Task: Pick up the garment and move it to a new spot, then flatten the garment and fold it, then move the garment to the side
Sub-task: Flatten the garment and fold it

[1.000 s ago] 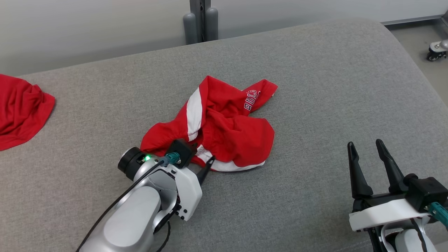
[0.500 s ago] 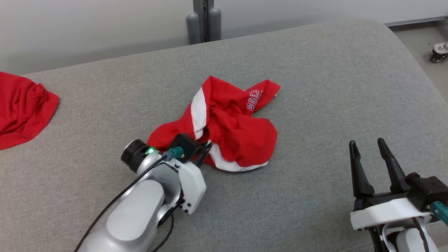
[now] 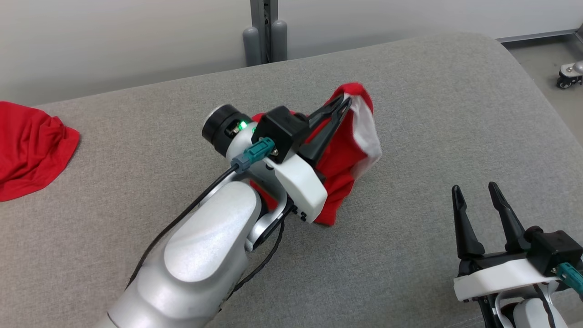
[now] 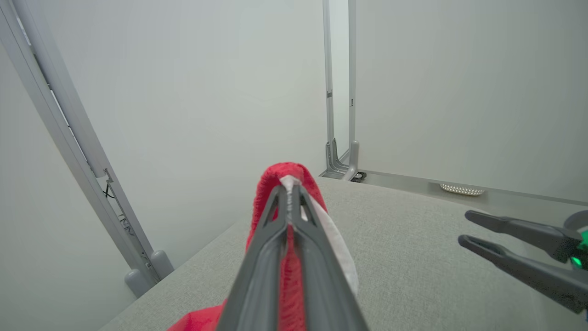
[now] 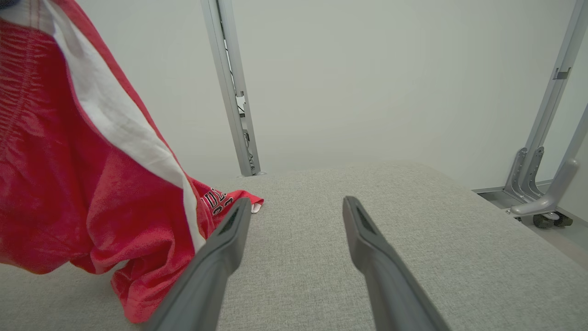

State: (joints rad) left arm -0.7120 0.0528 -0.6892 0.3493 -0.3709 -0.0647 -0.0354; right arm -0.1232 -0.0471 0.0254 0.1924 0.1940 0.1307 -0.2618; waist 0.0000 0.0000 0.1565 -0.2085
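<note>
Red garment (image 3: pixel 347 159) hangs down from clenched left end effector (image 3: pixel 345 102) | right end effector (image 3: pixel 473 187), released, probably nearest its hem.

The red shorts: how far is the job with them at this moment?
Done: the grasp. The left gripper is shut on the shorts, which hang from it, the lower end resting on the grey cushion. In hand: carrying them to a new spot. Left: flattening, folding and moving them aside. The right gripper is open and holds nothing.
</note>
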